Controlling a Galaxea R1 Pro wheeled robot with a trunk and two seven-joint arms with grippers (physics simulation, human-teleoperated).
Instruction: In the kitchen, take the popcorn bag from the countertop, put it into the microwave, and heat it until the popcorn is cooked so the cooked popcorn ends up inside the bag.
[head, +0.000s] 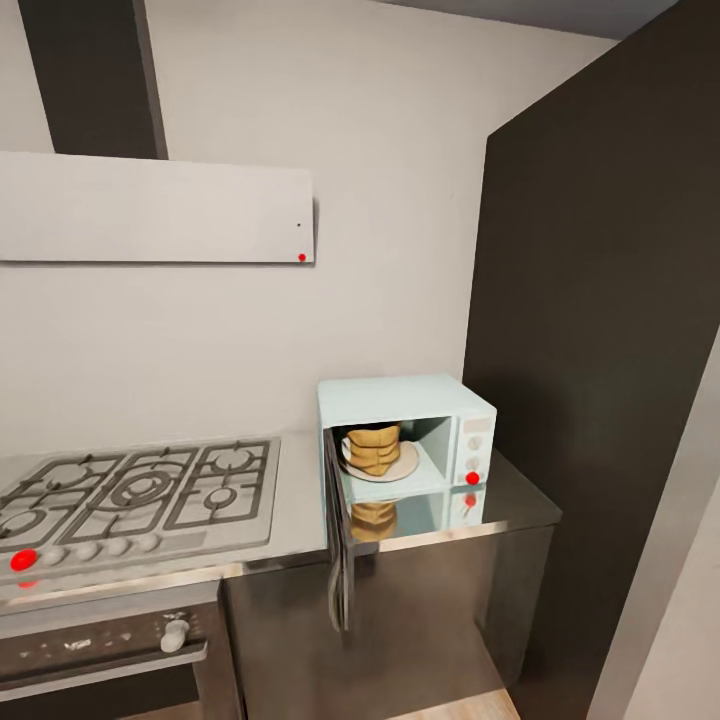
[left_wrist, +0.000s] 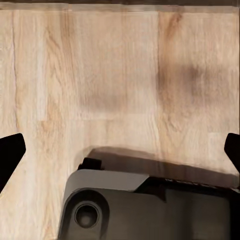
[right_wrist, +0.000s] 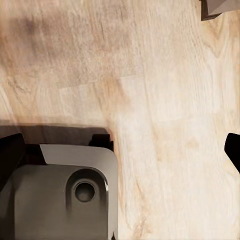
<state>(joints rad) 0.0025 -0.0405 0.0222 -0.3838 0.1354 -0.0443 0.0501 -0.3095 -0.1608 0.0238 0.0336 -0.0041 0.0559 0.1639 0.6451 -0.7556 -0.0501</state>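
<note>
While your head camera looks at the microwave (head: 405, 425) on the countertop (head: 520, 500), its door (head: 338, 540) hangs open and the popcorn bag (head: 375, 448) stands upright inside on the round plate (head: 400, 470). Your left gripper (left_wrist: 120, 150) and right gripper (right_wrist: 120, 150) both have jaws wide apart, empty, above the wooden floor (left_wrist: 120, 75).

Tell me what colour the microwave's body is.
Pale mint-blue; the microwave shows best in the head view, door open, popcorn bag inside.
</note>
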